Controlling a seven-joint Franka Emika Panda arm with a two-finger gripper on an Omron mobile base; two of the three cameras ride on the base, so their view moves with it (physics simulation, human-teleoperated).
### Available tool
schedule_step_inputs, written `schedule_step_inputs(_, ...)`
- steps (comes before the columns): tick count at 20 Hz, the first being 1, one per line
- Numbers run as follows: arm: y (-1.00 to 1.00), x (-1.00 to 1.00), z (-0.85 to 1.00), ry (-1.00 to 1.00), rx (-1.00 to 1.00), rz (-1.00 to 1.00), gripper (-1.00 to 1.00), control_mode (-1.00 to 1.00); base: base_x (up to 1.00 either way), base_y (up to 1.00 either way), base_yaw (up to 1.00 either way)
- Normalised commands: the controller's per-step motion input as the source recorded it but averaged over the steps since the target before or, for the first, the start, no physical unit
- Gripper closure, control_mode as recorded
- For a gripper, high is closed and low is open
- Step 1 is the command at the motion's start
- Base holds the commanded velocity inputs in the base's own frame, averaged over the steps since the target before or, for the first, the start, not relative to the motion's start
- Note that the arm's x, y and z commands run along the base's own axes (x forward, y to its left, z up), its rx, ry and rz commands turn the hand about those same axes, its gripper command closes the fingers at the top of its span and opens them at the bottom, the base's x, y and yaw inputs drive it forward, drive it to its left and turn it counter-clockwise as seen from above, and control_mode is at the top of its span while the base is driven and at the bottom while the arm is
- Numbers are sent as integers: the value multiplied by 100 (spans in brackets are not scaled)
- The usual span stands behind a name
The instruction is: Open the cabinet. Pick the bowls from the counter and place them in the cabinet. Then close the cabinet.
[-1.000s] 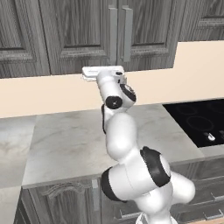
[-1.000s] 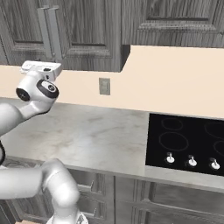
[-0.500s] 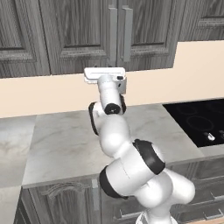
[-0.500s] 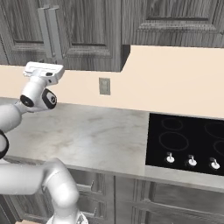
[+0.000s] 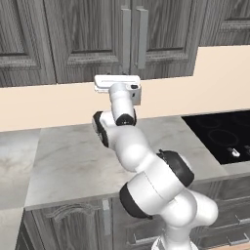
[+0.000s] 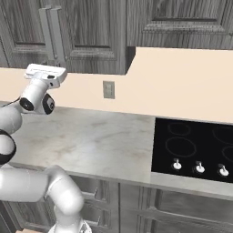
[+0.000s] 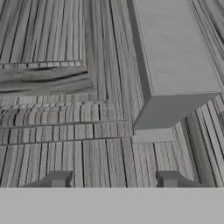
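The cabinet (image 5: 93,34) hangs above the counter (image 5: 68,161) with both panelled doors shut and its two long bar handles (image 5: 134,36) side by side. My gripper (image 5: 117,80) is raised just below the lower ends of those handles, facing the doors. It is also seen beneath the handles (image 6: 51,34) in the right base view, gripper (image 6: 45,72). In the hand view the lower end of one grey handle (image 7: 175,52) stands at the upper right against the wood grain. My gripper (image 7: 113,180) is open with nothing between its fingertips (image 7: 59,179). The bowls are out of view.
A glossy black cooktop (image 6: 195,145) with knobs lies to the right in the counter (image 6: 91,136). A wall outlet (image 6: 108,89) sits on the beige backsplash. Another grey cabinet (image 5: 19,39) hangs to the left, and carved drawer fronts (image 5: 73,219) run below the counter.
The hand has stayed beneath the handles while the wrist and forearm swung in under it. The cabinet doors have not moved.
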Motion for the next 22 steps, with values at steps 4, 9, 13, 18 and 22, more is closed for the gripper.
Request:
schedule_step_inputs(4,-90,81,0,0,11,1,-100,-100,0,0,0)
schedule_step_inputs(9,-100,64,0,-2,14,3,-100,-100,0,0,0)
schedule_step_inputs(13,-100,62,0,-4,15,4,-100,-100,0,0,0)
schedule_step_inputs(18,-100,74,0,-3,15,4,-100,-100,0,0,0)
schedule_step_inputs(22,-100,61,1,-10,14,4,-100,-100,0,0,0)
